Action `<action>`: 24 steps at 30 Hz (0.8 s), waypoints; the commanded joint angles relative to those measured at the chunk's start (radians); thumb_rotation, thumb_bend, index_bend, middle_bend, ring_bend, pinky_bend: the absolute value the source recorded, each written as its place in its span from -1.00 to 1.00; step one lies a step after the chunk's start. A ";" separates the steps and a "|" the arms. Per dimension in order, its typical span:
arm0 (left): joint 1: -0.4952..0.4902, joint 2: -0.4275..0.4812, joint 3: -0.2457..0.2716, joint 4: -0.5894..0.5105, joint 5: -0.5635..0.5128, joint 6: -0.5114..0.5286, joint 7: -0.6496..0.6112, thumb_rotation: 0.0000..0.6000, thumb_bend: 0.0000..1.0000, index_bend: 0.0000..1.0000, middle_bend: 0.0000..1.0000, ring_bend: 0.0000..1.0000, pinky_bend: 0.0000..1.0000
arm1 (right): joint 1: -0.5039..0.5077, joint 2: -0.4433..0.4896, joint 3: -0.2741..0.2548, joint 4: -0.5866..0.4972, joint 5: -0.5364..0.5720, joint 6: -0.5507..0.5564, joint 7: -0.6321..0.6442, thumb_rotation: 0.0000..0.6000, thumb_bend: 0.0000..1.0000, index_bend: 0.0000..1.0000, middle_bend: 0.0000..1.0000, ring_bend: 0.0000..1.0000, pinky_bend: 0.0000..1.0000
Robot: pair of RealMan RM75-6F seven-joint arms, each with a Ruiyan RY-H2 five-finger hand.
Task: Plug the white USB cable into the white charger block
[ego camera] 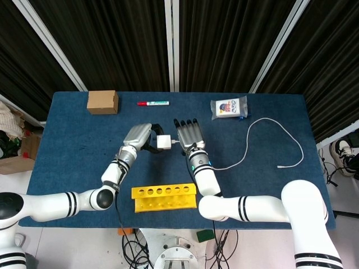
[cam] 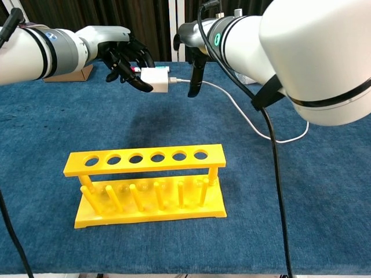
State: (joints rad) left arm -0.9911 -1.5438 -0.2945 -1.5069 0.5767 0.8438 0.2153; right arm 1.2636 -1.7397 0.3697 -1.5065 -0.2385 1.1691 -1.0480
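From the head view, the left hand (ego camera: 138, 138) grasps the small white plastic charger block (ego camera: 163, 142) above the blue cloth-covered surface (ego camera: 67, 145), its port face turned toward the other arm so a plug can meet it head-on. The right hand (ego camera: 188, 133) sits just beside the block with its fingers (ego camera: 185, 124) straightened and spread, released and holding nothing. The thin white USB cable (ego camera: 263, 124) runs from the block's right face, under that hand, and loops out across the surface to a free end near the right edge; the plug appears seated, though it is too small here to be sure. Well behind lie a brown cardboard box (ego camera: 102, 102), a red-capped marker pen (ego camera: 153, 103) and a clear plastic packet with a printed label (ego camera: 229, 107), none of them in the way.

From the chest view, the block (cam: 155, 80) hangs in the air in the dark fingers (cam: 128, 58) of the left hand (cam: 123, 57), and the cable (cam: 232, 102) leaves its right face through a short connector, which suggests the joining is done. The right hand (cam: 195, 61) points its open fingers forward, just clear of the cable. A yellow plastic test-tube rack (cam: 148, 184) stands nearer the camera, below and apart from the work.
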 commanded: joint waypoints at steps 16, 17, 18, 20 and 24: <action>-0.019 -0.146 0.076 0.295 0.064 -0.061 0.039 1.00 -0.60 0.02 -0.14 0.04 0.43 | -0.170 0.245 -0.071 -0.240 -0.104 0.007 0.142 1.00 -0.97 -0.95 -0.69 -0.81 -0.68; -0.022 -0.154 0.084 0.308 0.067 -0.055 0.058 1.00 -0.61 -0.01 -0.18 -0.04 0.38 | -0.180 0.255 -0.076 -0.248 -0.116 0.008 0.155 1.00 -0.97 -0.95 -0.69 -0.81 -0.68; -0.026 -0.161 0.096 0.320 0.063 -0.053 0.086 1.00 -0.61 -0.06 -0.23 -0.13 0.31 | -0.193 0.268 -0.084 -0.257 -0.128 0.008 0.169 1.00 -0.97 -0.95 -0.69 -0.81 -0.68; -0.031 -0.159 0.108 0.320 0.046 -0.057 0.126 1.00 -0.62 -0.20 -0.35 -0.29 0.18 | -0.213 0.288 -0.091 -0.270 -0.146 0.008 0.196 1.00 -0.97 -0.96 -0.69 -0.81 -0.68; -0.018 -0.122 0.123 0.269 0.059 0.016 0.191 1.00 -0.65 -0.46 -0.57 -0.56 -0.12 | -0.267 0.339 -0.126 -0.303 -0.201 0.014 0.251 1.00 -0.97 -0.96 -0.69 -0.81 -0.68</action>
State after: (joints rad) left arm -1.0147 -1.6834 -0.1854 -1.2116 0.6282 0.8197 0.3804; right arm 1.0175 -1.4208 0.2611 -1.7937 -0.4181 1.1797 -0.8145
